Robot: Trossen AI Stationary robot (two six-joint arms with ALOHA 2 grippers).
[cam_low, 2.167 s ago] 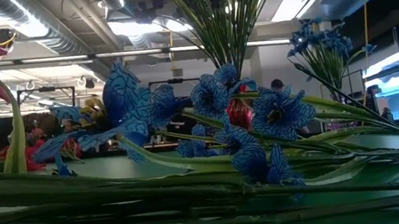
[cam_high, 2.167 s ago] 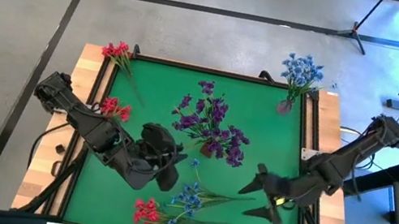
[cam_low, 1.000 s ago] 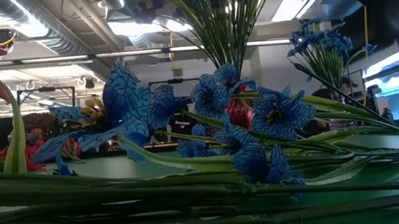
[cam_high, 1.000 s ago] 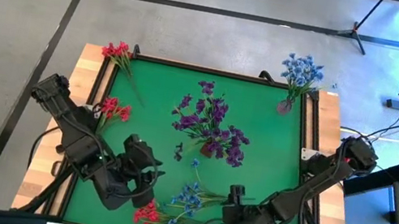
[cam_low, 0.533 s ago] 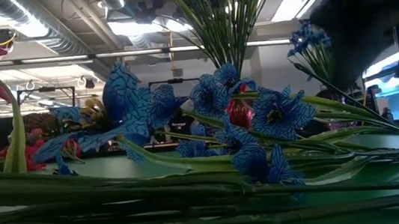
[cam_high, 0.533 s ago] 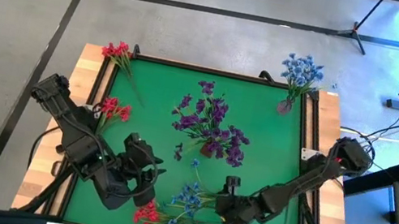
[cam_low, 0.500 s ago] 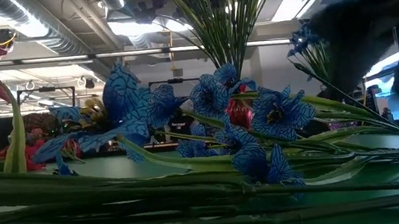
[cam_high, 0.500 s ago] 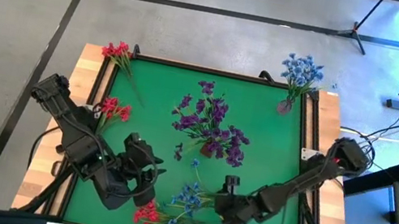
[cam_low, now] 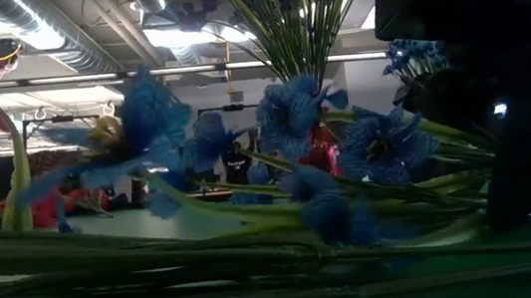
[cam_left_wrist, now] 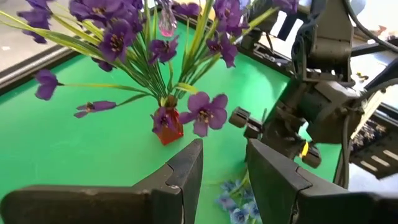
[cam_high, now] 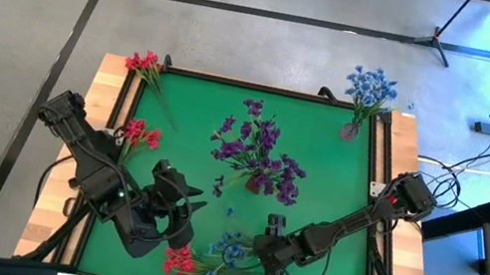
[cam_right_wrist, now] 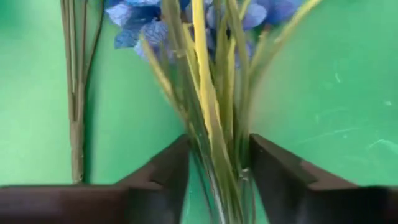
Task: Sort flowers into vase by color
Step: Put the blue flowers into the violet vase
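The right claw sits low near the front of the green table, its two fingers set on either side of the stems of a loose blue flower sprig, partly closed but not clearly pinching them. Half a second earlier it was slightly farther right and wider open. The left claw hovers open nearby, unchanged. Red flowers lie just beside the blue sprig. Purple flowers stand mid-table.
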